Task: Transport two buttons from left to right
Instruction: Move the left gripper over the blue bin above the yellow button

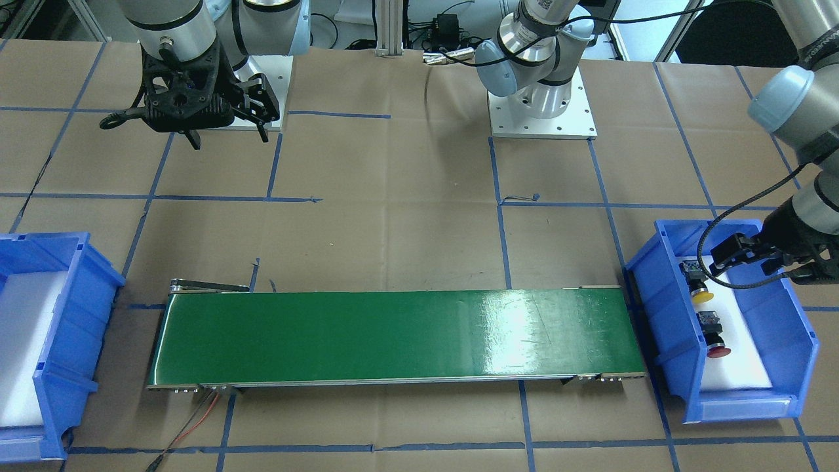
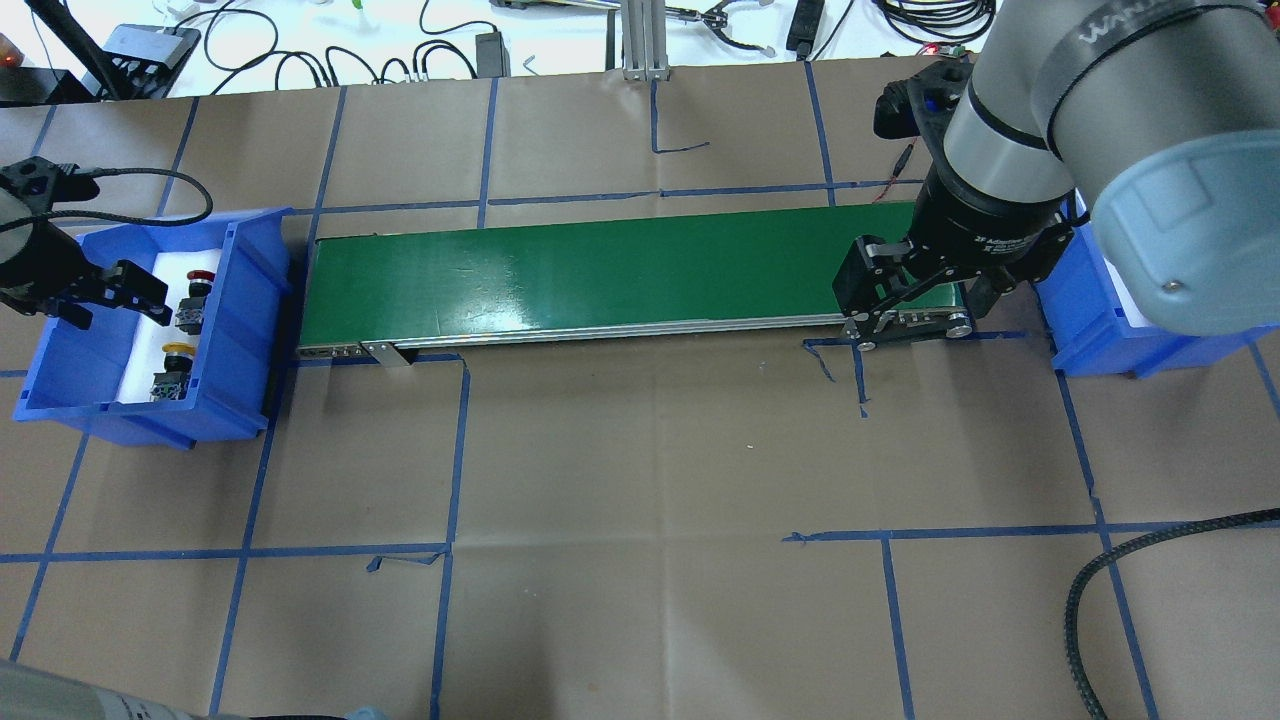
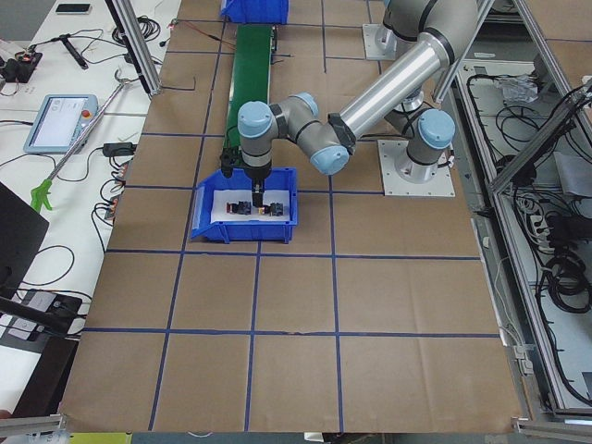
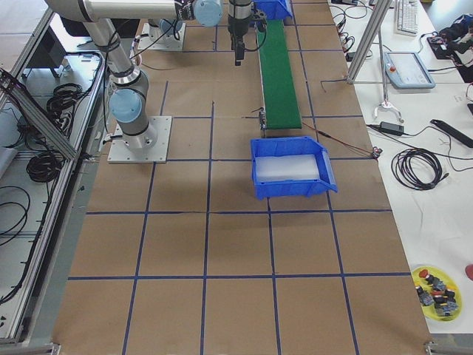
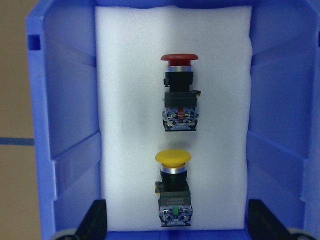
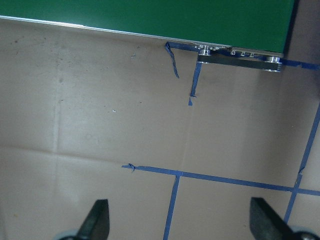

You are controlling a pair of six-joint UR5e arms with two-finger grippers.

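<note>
Two buttons lie on white foam in the left blue bin (image 5: 65,125). The red button (image 5: 178,80) lies farther from the wrist camera and the yellow button (image 5: 173,170) nearer, both on their sides with caps pointing away. They also show in the front view, yellow (image 1: 701,294) and red (image 1: 717,347). My left gripper (image 5: 177,202) is open and empty above the bin, its fingers either side of the yellow button's body, apart from it. My right gripper (image 2: 910,315) is open and empty, hovering by the belt's right end.
A green conveyor belt (image 2: 600,275) runs between the left bin (image 2: 240,330) and the right blue bin (image 1: 59,328), which holds only white foam. Brown paper with blue tape lines covers the table (image 2: 650,480).
</note>
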